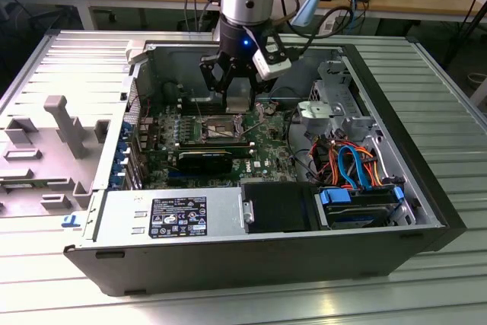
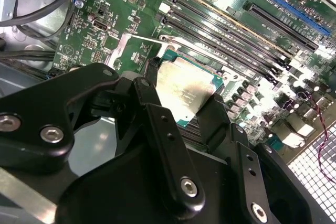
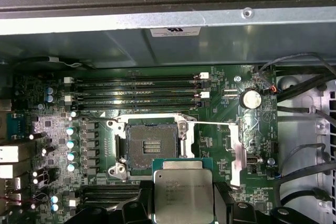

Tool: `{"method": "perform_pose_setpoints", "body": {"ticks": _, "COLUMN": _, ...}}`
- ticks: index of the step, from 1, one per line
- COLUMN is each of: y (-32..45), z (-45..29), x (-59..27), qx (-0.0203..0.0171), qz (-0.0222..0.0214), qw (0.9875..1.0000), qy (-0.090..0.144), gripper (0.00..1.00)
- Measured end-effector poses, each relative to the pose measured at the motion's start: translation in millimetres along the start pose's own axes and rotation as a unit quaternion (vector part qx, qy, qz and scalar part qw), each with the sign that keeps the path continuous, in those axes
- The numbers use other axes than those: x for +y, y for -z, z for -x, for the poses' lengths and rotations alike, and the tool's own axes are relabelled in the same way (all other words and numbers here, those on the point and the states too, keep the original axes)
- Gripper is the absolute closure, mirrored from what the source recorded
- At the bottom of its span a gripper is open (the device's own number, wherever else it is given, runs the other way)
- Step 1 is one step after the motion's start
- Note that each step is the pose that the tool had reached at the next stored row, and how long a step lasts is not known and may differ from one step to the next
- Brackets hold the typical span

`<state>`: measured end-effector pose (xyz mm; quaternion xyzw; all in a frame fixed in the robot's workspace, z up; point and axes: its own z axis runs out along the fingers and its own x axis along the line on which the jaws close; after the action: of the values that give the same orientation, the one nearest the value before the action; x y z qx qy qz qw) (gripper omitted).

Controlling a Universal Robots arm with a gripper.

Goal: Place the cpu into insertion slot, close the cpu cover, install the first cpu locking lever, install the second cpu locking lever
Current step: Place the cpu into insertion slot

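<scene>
The cpu [image 3: 184, 192] is a flat square chip with a dull silver metal lid on a green-edged board. Faint lines of engraved print cross the lid, and in the second wrist view a brownish smear dulls its shine. The claw [image 3: 184, 205] is clamped on it, with a black finger pressing each of two opposite edges. It holds the chip in the air over the motherboard, just beside the insertion slot [image 3: 152, 145] and not yet in it.

The slot lies uncovered, with a dark centre inside a silver rim. The cpu cover [image 3: 237, 153] is swung off to one side of it.

In the exterior view the open computer case [image 1: 228, 264] rests on a grooved metal table [image 1: 456, 112]. A black printed label [image 1: 179, 217] sits on the grey power supply box, and a white label [image 3: 175, 31] sits on the case wall.
</scene>
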<state>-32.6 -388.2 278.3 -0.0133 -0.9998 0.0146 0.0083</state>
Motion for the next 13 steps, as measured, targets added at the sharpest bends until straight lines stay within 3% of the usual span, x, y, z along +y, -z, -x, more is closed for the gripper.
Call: {"method": "perform_pose_setpoints", "body": {"ticks": 13, "y": -3.2, "z": 0.1, "x": 0.1, "qx": 0.0, "qz": -0.0001, "qw": 1.0, "qy": 0.0, "gripper": 0.46}}
